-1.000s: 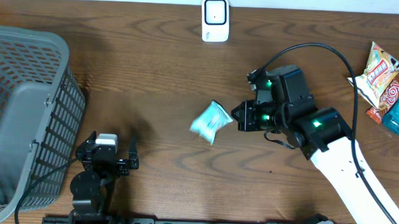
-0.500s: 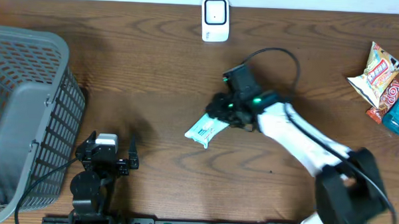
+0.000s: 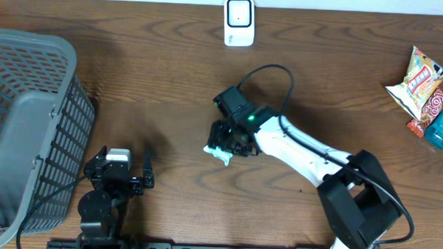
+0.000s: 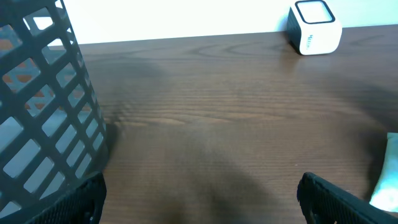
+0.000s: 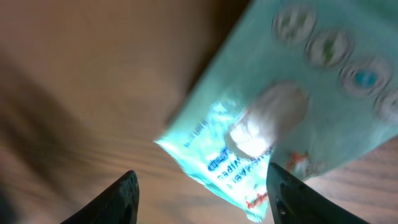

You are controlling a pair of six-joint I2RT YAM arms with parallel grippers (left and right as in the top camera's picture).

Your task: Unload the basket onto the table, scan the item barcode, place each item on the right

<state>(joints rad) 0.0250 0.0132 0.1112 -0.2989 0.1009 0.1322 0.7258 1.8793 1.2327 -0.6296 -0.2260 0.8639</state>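
Our right gripper (image 3: 225, 138) swings left, jaws parted over the wipes packet (image 3: 216, 149); our left gripper (image 3: 122, 179) gapes wide.

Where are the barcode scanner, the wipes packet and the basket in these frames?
barcode scanner (image 3: 239, 20), overhead view, on its white front face.
wipes packet (image 5: 292, 106), right wrist view, on its pale central flap.
basket (image 3: 77, 134), overhead view, on its mesh side wall.
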